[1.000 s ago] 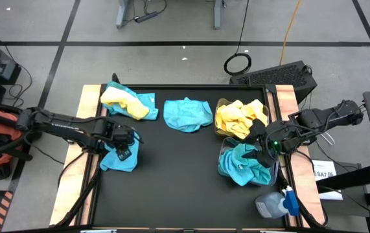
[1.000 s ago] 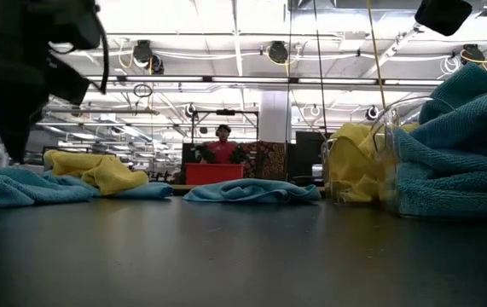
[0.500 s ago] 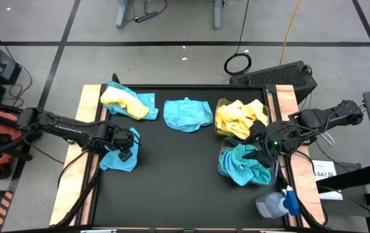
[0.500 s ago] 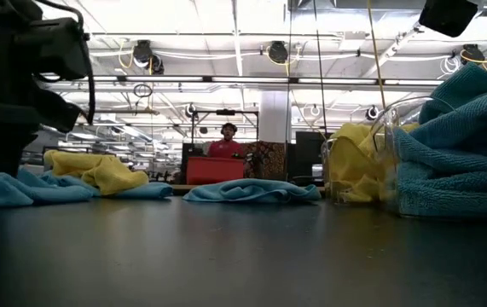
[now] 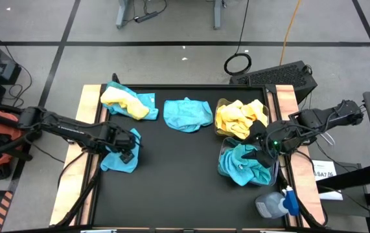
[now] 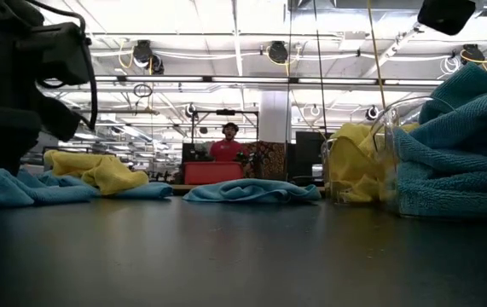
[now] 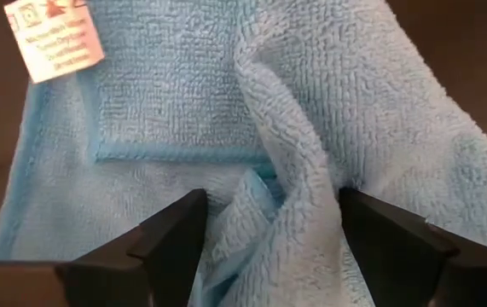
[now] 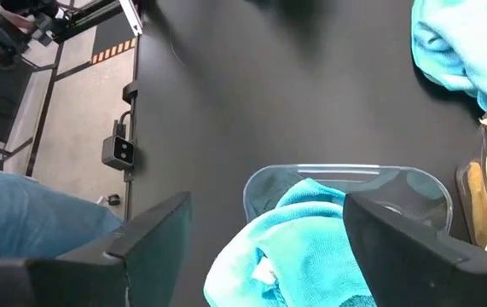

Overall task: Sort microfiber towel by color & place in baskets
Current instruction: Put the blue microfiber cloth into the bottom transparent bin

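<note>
Your left tool [image 5: 127,144] sits down on a teal towel [image 5: 118,157] at the desk's [image 5: 172,188] nine o'clock side, fingers [image 7: 171,234] apart with a fold of cloth between them. Your right tool [image 5: 260,147] hangs spread apart over the teal-filled basket [image 5: 247,164] at four o'clock; the yellow-filled basket [image 5: 239,118] lies just beyond it.

towels [image 5: 239,164] in bin [image 5: 223,153]
</note>
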Robot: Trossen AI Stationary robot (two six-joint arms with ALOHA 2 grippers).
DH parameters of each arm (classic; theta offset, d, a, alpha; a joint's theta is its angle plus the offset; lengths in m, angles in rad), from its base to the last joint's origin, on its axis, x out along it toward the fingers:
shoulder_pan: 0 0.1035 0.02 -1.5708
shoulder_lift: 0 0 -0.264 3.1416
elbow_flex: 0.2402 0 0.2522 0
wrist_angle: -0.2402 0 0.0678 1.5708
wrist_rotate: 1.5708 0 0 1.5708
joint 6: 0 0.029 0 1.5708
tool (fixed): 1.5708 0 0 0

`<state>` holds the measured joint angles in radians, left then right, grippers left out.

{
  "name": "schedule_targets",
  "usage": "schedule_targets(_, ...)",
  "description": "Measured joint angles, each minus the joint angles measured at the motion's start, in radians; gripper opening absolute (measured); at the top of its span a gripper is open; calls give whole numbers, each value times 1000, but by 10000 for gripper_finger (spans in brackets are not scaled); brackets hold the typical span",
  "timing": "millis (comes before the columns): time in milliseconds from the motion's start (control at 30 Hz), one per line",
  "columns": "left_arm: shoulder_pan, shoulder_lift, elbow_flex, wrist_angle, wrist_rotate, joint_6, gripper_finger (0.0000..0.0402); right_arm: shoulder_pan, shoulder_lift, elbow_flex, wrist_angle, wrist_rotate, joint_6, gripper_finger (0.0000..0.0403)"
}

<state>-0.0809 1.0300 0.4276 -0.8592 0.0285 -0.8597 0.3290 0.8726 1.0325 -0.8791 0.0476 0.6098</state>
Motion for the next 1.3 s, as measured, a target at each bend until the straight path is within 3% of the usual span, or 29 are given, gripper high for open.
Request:
schedule_targets(267, 0, 128, -5, 152, 27, -10, 269, 0, 0, 0, 45, 3, 0, 297)
schedule_targets(367, 0, 147, -3, 184, 27, -16, 250, 0, 0, 0, 45, 3, 11, 297)
schedule_targets(467, 0, 152, 3, 232, 23, -10, 191, 0, 0, 0, 45, 3, 23, 297)
schedule_targets(600, 0, 153, 9, 342, 24, 40, 63, 0, 0, 0, 45, 3, 26, 297)
schedule_targets(667, 0, 155, 8, 430, 24, 53, 22, 0, 0, 0, 45, 3, 26, 297)
schedule_targets(933, 1, 155, 80, 756, -60, 79, 17, 0, 0, 0, 44, 2, 27, 297)
schedule_targets(1067, 18, 168, 179, 798, -104, 160, 17, 0, 0, 0, 46, -1, 17, 297)
schedule_targets(1300, 63, 291, 426, 791, -83, 326, 17, 0, 0, 0, 140, 7, -68, 297)
